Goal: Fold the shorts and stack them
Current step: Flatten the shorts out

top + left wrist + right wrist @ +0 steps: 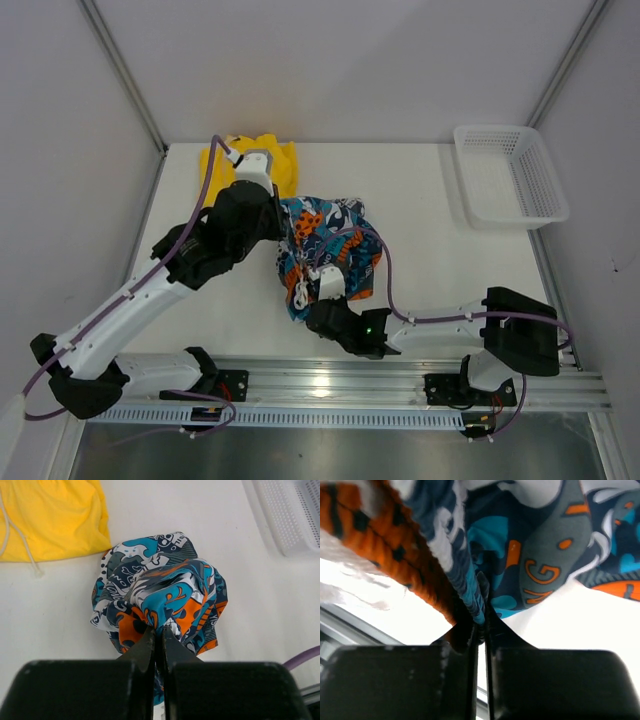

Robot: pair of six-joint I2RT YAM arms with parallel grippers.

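The printed shorts lie bunched in a heap mid-table, teal, orange, black and white. My left gripper is shut on a fold at the heap's left side. My right gripper is shut on a gathered teal edge of the same printed shorts at their near side. A white drawstring dangles beside it. The yellow shorts lie flat at the far left, partly hidden under my left arm; their drawstring shows in the left wrist view.
A white mesh basket stands at the table's far right corner, its rim also in the left wrist view. The metal rail runs along the near edge. Grey walls close in the sides and back.
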